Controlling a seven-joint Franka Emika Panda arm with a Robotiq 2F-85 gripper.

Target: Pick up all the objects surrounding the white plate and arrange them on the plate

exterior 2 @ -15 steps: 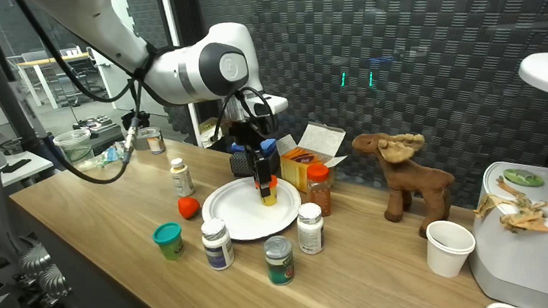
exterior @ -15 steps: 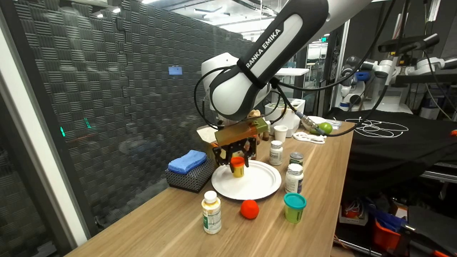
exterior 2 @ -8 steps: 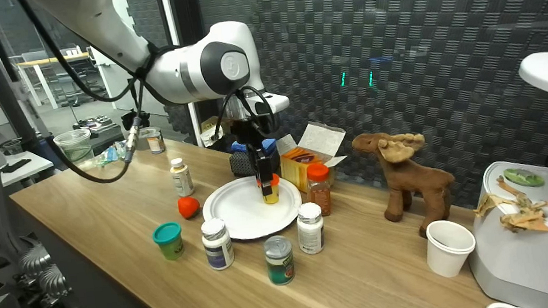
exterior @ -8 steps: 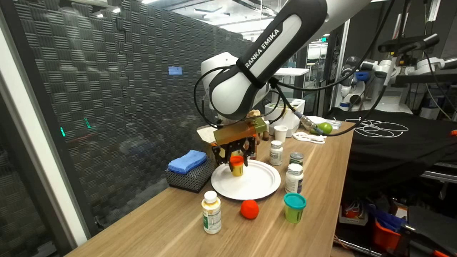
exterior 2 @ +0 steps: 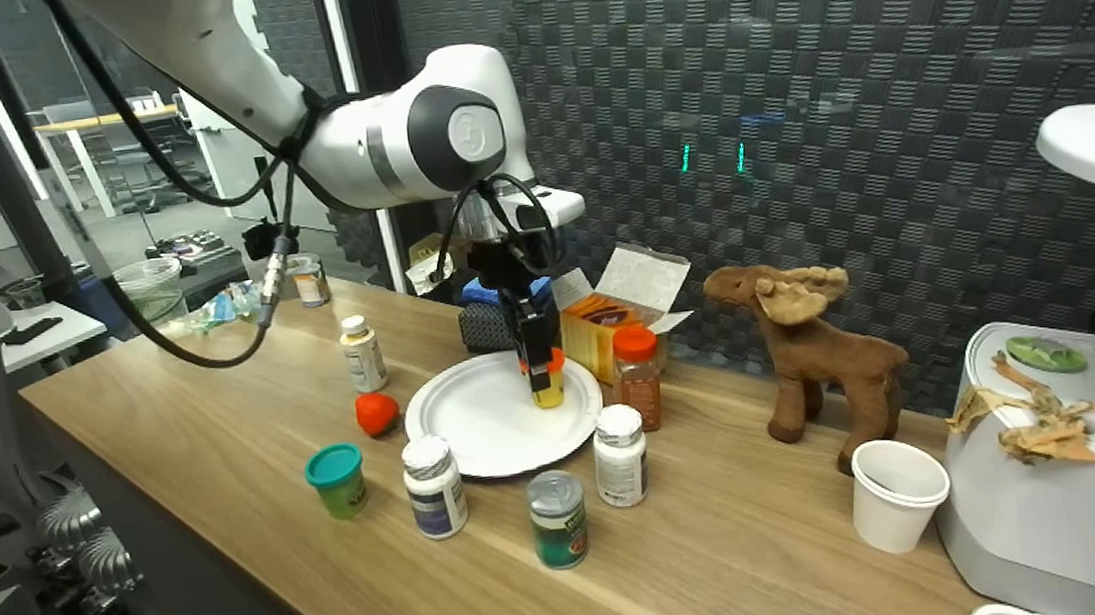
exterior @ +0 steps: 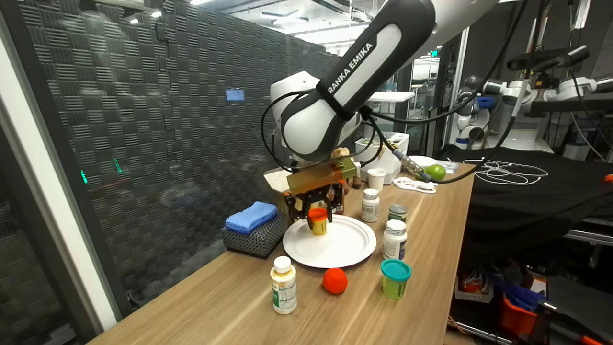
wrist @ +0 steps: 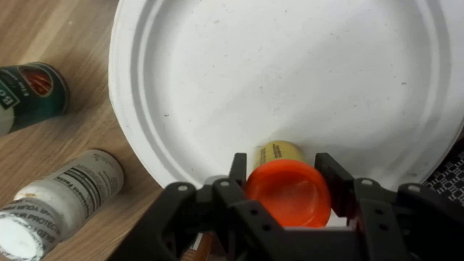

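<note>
- Grips the yellow tub (exterior: pixel 319 224) with the gripper (wrist: pixel 281 165), pinching from opposite sides about level with the red lid (wrist: pixel 290 192).
- Holds it roughly upright at the white plate (exterior: pixel 345 247), near the rim on the side of the yellow carton (exterior 2: pixel 588 346); hard to tell base contact from a slight gap.
- Likely handles as light, stiff, smooth plastic, apt to twist if pinched high; better held lower, across the yellow wall, to spare the lid from popping loose.
- Expect much the same from the teal-lidded tub (exterior 2: pixel 336 482), well outside the plate's rim, toward the desk (exterior 2: pixel 730 531) edge away from the foam wall (exterior 2: pixel 846 168); take below the lid.
- Treat the red ball (exterior: pixel 334 281), just off the plate's rim, as ready to roll; take gently across the widest part, with softness unclear.
- Clasp the white bottles (exterior 2: pixel 620 456), scattered beyond the plate's rim, around the body rather than the cap; probably rigid, of unknown fill.
- Grip the green can (exterior 2: pixel 558 522) squarely across the middle; probably hard, slick metal and perhaps the heaviest.
- Take the orange-capped jar (exterior 2: pixel 637 384), beside the yellow carton, by the straight body.
</note>
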